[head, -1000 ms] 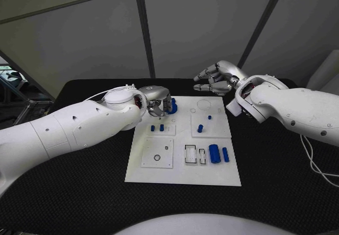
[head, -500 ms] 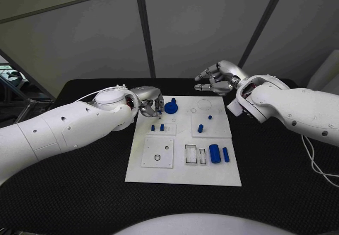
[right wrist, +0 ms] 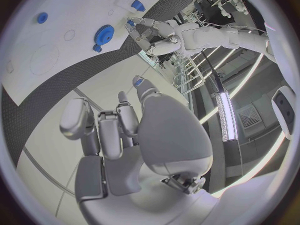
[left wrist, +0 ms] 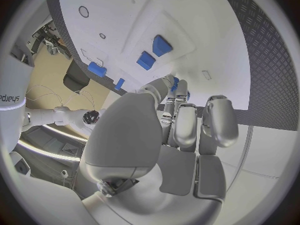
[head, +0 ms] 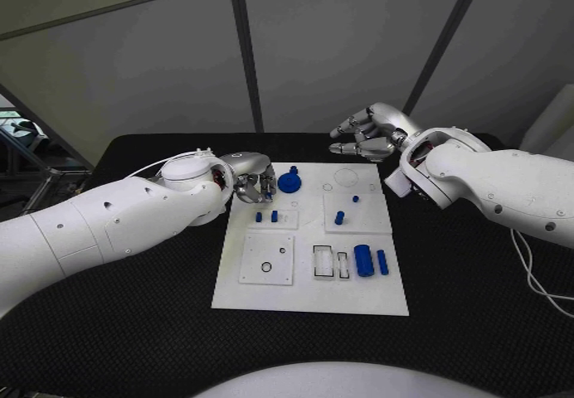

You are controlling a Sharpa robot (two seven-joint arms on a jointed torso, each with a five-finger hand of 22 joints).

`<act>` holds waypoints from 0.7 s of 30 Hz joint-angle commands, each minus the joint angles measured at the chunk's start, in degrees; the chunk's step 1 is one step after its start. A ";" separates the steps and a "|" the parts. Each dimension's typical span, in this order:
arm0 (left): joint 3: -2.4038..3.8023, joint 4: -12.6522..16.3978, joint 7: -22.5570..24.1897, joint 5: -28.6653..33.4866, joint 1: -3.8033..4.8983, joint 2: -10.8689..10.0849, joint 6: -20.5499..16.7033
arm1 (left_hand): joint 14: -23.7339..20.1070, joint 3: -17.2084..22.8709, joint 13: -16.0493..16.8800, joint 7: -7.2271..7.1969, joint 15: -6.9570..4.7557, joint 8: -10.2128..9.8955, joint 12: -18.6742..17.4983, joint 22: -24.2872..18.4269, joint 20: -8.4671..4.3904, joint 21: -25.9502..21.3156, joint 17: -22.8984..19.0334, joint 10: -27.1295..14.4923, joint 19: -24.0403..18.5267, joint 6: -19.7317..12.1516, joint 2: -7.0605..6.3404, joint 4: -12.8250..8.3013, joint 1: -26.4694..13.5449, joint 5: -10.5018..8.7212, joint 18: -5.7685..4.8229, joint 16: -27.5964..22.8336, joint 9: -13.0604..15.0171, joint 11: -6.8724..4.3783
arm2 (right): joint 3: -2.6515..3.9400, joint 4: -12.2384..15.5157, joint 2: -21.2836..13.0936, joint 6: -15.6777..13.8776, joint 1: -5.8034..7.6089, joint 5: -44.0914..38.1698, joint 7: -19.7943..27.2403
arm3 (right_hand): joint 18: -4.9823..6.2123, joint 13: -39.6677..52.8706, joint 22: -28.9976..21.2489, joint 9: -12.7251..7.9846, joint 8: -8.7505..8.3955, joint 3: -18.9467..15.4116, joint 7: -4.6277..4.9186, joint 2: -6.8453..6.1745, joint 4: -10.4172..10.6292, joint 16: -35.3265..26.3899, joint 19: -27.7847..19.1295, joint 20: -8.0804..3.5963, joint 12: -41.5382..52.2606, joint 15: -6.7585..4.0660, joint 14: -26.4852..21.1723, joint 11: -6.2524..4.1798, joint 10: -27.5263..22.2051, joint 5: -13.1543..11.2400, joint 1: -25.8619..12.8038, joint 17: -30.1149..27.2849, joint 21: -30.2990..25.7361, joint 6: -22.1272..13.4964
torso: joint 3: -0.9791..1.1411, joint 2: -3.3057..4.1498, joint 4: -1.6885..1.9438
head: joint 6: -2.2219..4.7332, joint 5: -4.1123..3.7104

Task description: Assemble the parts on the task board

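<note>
The white task board (head: 311,290) lies mid-table. A blue gear (head: 289,182) stands on its far left corner, also seen from the right wrist (right wrist: 104,35). My left hand (head: 254,186) hovers just left of the gear, apart from it and holding a small blue piece; its fingers (left wrist: 187,125) reach out side by side toward the board. Two small blue pegs (head: 265,217) stand in the block below the gear. My right hand (head: 371,137) hangs raised behind the board's far right corner, fingers loosely bent and empty (right wrist: 115,130).
A blue peg (head: 340,218) and a smaller one (head: 354,199) sit in the right-hand block. Two blue cylinders (head: 371,260) lie beside a slotted frame (head: 324,260). A ring (head: 267,267) marks the near left block. Black table (head: 143,315) surrounds the board.
My left hand has drawn back to the left from the blue gear; the gear stays standing on the board. The right hand has not moved.
</note>
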 commanded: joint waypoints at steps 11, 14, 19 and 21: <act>0.04 -0.34 -0.01 1.05 -0.27 0.38 1.10 | 0.59 0.21 0.08 0.02 -0.27 -0.32 -0.35 0.67 0.02 0.26 -0.11 0.24 0.35 0.38 0.00 -0.09 -0.66 -0.24 -0.43 0.14 -0.09 0.07 | 0.03 0.07 -0.03 0.11 0.09 -0.17 0.45 | 0.68 0.05 0.08 -0.08 0.32 0.30 -0.07 0.38 0.20 -0.16 0.05 -0.27 -0.08 -0.38 3.52 -0.17 -0.15 0.32 0.09 4.33 -0.31 -0.19 | 0.00 0.01 0.02 | -0.19 -0.11; 0.04 -0.29 0.05 1.11 -0.32 0.42 1.06 | 0.59 0.21 0.08 0.02 -0.27 -0.32 -0.35 0.67 0.02 0.26 -0.11 0.24 0.35 0.38 0.00 -0.09 -0.66 -0.24 -0.43 0.14 -0.09 0.07 | 0.03 0.08 -0.04 0.11 0.09 -0.20 0.45 | 0.68 0.05 0.08 -0.08 0.32 0.30 -0.07 0.38 0.20 -0.16 0.05 -0.27 -0.08 -0.38 3.52 -0.17 -0.15 0.32 0.09 4.33 -0.31 -0.19 | 0.01 0.01 -0.02 | -0.20 -0.11; 0.04 -0.26 0.14 1.15 -0.38 0.52 0.98 | 0.58 0.23 0.08 0.01 -0.27 -0.34 -0.40 0.72 0.03 0.31 -0.13 0.27 0.36 0.41 0.03 -0.08 -0.73 -0.25 -0.45 0.14 -0.10 0.07 | 0.03 0.08 -0.04 0.11 0.09 -0.22 0.45 | 0.68 0.05 0.08 -0.08 0.32 0.30 -0.07 0.38 0.20 -0.16 0.05 -0.27 -0.08 -0.38 3.52 -0.17 -0.15 0.32 0.09 4.33 -0.31 -0.19 | 0.00 0.02 0.00 | -0.24 -0.09; 0.04 -0.24 0.18 1.16 -0.39 0.54 0.87 | 0.58 0.23 0.08 0.01 -0.27 -0.34 -0.40 0.72 0.03 0.31 -0.13 0.27 0.36 0.41 0.03 -0.08 -0.74 -0.25 -0.45 0.14 -0.10 0.07 | 0.03 0.06 -0.03 0.11 0.09 -0.23 0.45 | 0.68 0.05 0.08 -0.08 0.32 0.30 -0.07 0.38 0.20 -0.16 0.05 -0.27 -0.08 -0.38 3.52 -0.17 -0.15 0.32 0.09 4.33 -0.31 -0.19 | 0.01 0.02 0.01 | -0.26 -0.11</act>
